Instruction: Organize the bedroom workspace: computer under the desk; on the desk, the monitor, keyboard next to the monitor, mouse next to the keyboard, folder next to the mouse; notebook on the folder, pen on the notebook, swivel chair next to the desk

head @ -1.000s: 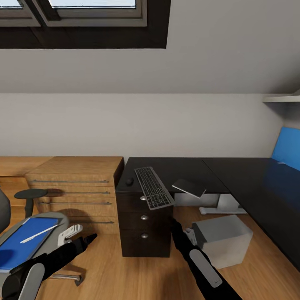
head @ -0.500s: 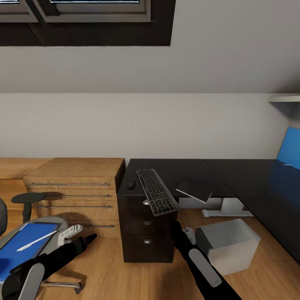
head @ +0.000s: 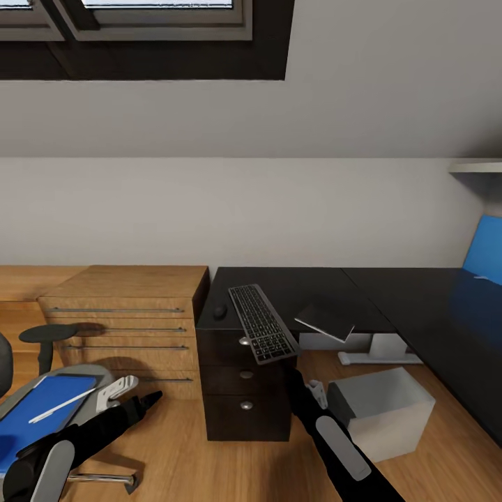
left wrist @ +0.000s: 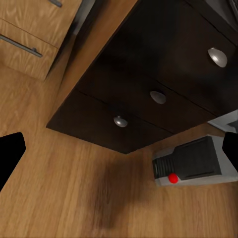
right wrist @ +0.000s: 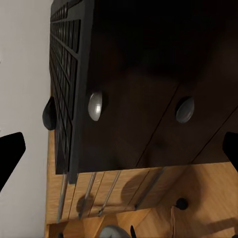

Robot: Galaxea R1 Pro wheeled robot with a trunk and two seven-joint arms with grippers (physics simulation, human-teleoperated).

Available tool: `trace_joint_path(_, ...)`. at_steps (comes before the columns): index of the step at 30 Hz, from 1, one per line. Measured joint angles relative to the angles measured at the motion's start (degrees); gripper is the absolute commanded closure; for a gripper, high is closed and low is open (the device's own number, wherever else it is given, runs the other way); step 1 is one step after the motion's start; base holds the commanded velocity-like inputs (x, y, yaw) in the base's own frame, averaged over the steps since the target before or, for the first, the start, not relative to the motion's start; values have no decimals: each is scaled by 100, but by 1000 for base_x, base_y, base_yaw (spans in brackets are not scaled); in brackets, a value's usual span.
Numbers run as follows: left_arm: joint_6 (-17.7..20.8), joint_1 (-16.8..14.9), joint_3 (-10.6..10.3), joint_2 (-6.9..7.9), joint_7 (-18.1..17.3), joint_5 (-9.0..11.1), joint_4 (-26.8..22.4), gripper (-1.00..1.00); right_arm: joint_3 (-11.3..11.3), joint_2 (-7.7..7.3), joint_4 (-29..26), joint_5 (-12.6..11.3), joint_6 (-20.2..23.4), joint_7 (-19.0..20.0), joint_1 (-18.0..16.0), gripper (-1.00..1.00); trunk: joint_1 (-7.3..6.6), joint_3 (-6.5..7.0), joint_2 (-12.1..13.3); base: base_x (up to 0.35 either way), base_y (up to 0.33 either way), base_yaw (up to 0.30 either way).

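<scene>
From the head view, you had the keyboard [head: 263, 332] lying on the black desk [head: 390, 289], its near end jutting past the front edge above the drawers [head: 244, 390]. The mouse [head: 220, 311] sat just beside it, toward the wooden cabinet [head: 125, 314]. The computer [head: 380, 411] stood on the floor under the desk. The folder [head: 35, 418] lay on the swivel chair [head: 77, 390] with the pen [head: 63, 405] on top. Your left tool [head: 143, 401] hovered beside the chair; I could not tell its opening here.

In the left wrist view, your left tool's fingertips [left wrist: 10, 153] stood wide apart, holding nothing, facing the drawers [left wrist: 148, 89] and the computer [left wrist: 196, 161].

In the right wrist view, your right tool's fingertips [right wrist: 10, 151] were likewise spread and empty, close to the drawers [right wrist: 148, 99], with the keyboard [right wrist: 67, 94] overhanging and the mouse [right wrist: 48, 113] beyond it.
</scene>
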Motion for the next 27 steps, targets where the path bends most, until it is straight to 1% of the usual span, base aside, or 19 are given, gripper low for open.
trace_joint_path(7, -5, 0, 0, 0, -1, 0, -1, -100, -2, -1, 3, 1, 0, 0, 0, -100, 0, 0, 0, 11, 0, 0)
trace_joint_path(13, -8, 0, 0, 0, -2, 0, -3, -100, -8, -3, 6, 1, 0, 0, 0, -100, -2, 0, 0, 194, 30, 0)
trace_joint_path(20, -9, 0, 4, 0, -2, 0, -3, -100, -9, -8, 7, 1, 0, 0, 0, -100, 0, 0, 0, 69, 9, 0)
trace_joint_path(27, -9, 0, 8, 0, -2, 0, -5, -100, -13, -9, 5, 1, 0, 0, 0, -100, -1, 0, 0, 167, 33, 0)
